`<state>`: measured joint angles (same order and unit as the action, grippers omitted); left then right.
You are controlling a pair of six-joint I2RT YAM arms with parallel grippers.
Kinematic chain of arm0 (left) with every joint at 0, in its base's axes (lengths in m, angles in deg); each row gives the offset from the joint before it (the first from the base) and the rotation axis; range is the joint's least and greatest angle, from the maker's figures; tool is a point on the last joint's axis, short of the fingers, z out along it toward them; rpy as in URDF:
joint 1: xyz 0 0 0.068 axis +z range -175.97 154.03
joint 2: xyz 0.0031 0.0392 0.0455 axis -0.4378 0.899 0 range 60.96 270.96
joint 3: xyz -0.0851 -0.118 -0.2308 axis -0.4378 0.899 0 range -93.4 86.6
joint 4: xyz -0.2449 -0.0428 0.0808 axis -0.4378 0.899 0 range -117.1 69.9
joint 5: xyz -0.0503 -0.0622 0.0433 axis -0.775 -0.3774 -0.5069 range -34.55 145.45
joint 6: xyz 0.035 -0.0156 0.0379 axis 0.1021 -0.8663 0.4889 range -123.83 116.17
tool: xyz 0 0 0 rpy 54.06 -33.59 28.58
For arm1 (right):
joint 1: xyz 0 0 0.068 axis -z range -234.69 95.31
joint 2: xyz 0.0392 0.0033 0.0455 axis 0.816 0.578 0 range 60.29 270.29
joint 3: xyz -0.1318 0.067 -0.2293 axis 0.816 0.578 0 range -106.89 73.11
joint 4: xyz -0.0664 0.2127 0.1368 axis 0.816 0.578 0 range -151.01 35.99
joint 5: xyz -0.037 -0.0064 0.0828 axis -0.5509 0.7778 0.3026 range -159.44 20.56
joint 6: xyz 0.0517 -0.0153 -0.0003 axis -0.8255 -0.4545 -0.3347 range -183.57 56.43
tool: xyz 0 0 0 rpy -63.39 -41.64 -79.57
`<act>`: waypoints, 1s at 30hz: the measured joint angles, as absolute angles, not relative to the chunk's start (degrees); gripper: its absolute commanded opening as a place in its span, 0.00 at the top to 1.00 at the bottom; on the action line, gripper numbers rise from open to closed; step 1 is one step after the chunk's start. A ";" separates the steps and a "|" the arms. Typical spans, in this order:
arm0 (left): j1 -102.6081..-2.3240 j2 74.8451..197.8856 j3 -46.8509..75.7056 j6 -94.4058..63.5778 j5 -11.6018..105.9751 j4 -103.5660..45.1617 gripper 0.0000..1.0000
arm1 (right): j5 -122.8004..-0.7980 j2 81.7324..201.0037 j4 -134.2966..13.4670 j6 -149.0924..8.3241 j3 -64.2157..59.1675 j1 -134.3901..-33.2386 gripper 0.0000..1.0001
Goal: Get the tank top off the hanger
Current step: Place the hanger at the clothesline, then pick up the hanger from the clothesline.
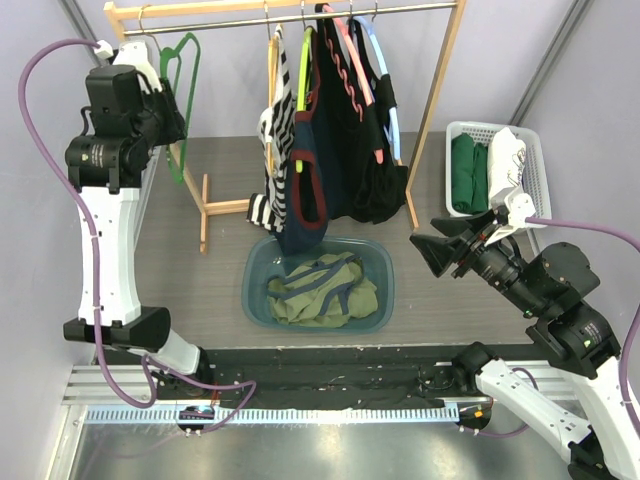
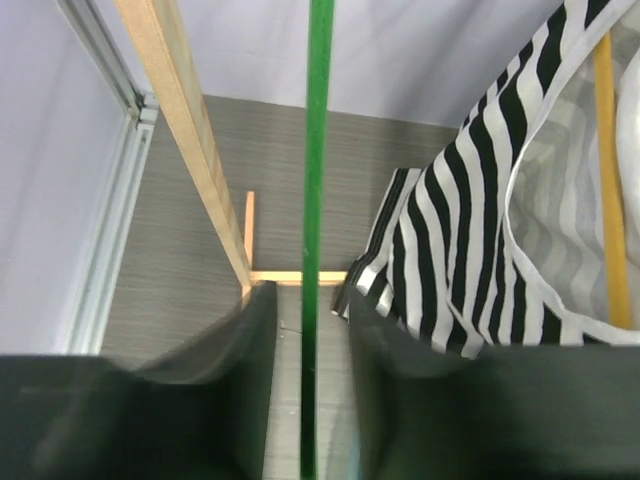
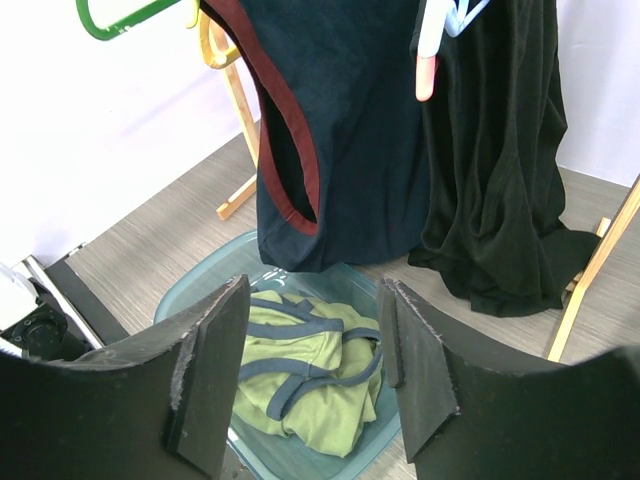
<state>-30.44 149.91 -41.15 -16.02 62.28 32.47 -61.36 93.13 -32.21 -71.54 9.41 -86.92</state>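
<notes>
An empty green hanger hangs at the left end of the rack. My left gripper is open with its jaws on either side of the hanger's thin bar, with a gap on both sides. A light green tank top with blue trim lies crumpled in the teal bin. My right gripper is open and empty, just right of the bin; in the right wrist view it frames the green tank top.
The wooden rack holds a striped top, a navy top with red trim and black garments. The navy top's hem hangs just above the bin. A white basket of folded clothes stands at the right.
</notes>
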 measured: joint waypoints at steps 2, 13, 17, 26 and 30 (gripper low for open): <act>-30.44 149.34 -40.21 -15.65 61.99 32.71 0.20 | -61.36 93.13 -32.21 -71.54 9.47 -86.92 0.37; -30.61 140.09 -36.62 -9.81 62.19 32.45 0.00 | -61.36 93.65 -32.32 -71.84 9.50 -86.92 0.36; -30.72 135.22 -36.62 -5.20 63.98 29.74 0.00 | -61.43 94.61 -32.28 -72.39 9.47 -86.92 0.36; -30.72 132.03 -36.84 -0.13 64.86 23.84 0.00 | -61.45 95.71 -33.44 -74.09 9.47 -86.92 0.36; -31.62 131.87 -33.85 -1.16 61.99 23.34 0.00 | -61.41 95.93 -33.83 -74.79 9.47 -86.92 0.36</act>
<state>-31.62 131.87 -33.85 -1.16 61.99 23.34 -61.41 95.93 -33.83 -74.79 9.47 -86.92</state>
